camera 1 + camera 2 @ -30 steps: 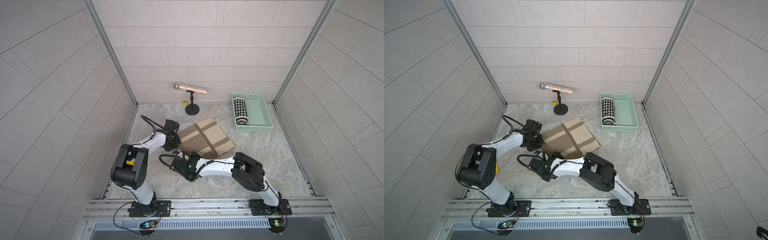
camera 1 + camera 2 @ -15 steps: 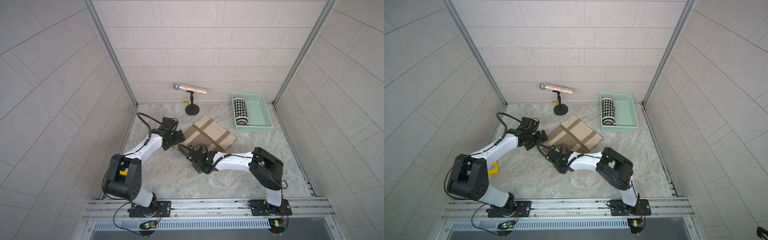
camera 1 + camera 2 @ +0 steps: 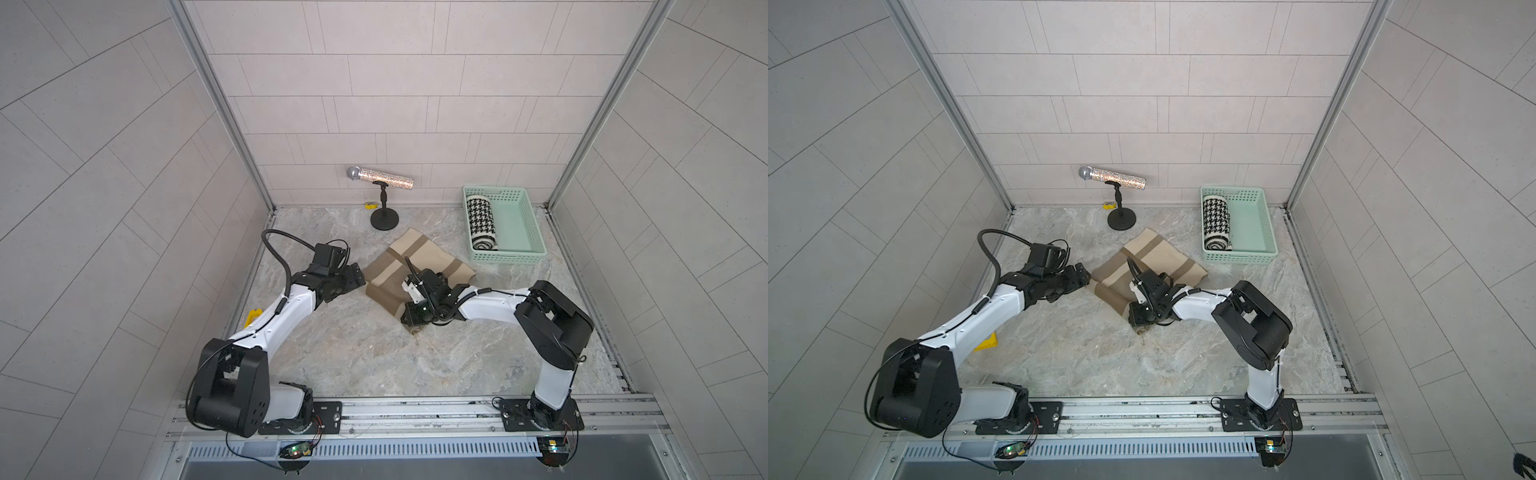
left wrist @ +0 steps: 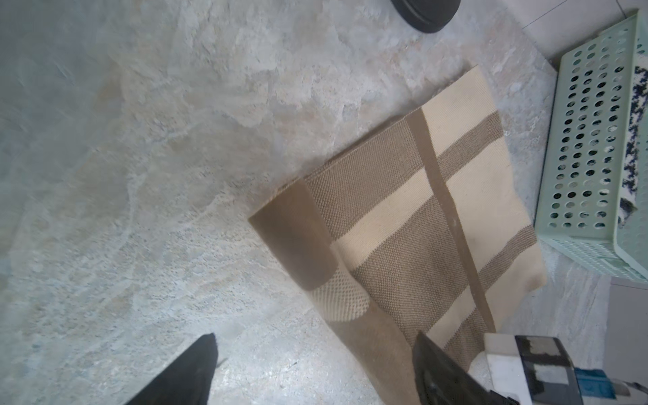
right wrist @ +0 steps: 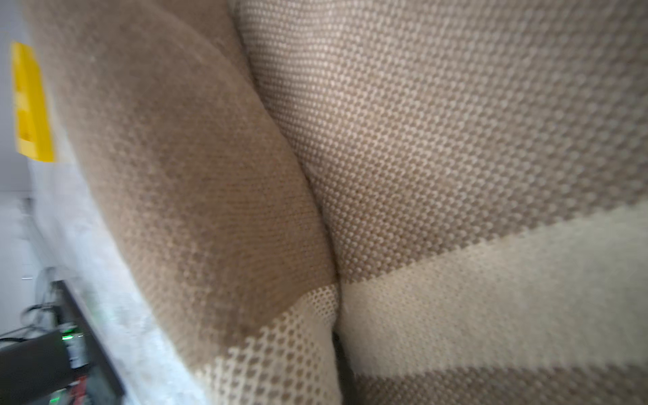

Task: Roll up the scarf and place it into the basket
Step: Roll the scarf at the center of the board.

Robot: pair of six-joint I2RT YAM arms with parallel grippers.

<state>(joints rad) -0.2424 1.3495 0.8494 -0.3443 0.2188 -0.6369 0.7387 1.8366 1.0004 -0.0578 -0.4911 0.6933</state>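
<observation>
The scarf (image 3: 419, 257) (image 3: 1154, 257) is beige with brown stripes and lies mid-table, its near-left edge turned over into a short roll (image 4: 294, 238). My left gripper (image 3: 357, 276) (image 3: 1081, 276) (image 4: 315, 368) is open at the scarf's left edge with bare table and some of the cloth between its fingers. My right gripper (image 3: 409, 320) (image 3: 1138, 318) is shut on the scarf's near corner. There the cloth (image 5: 420, 140) fills the right wrist view and hides the fingers. The mint-green basket (image 3: 505, 259) (image 3: 1239, 257) (image 4: 592, 140) stands at the back right.
A rolled black-and-white houndstooth scarf (image 3: 482, 222) (image 3: 1217, 222) lies along the basket's left side. A glittery microphone (image 3: 380, 178) on a black stand (image 3: 384, 218) is at the back, just behind the beige scarf. A yellow tag (image 3: 253, 318) lies by the left wall.
My left gripper has opened and let go of the scarf's left edge. My right gripper has shut on the near corner and moved right and back, pushing the scarf with it.
</observation>
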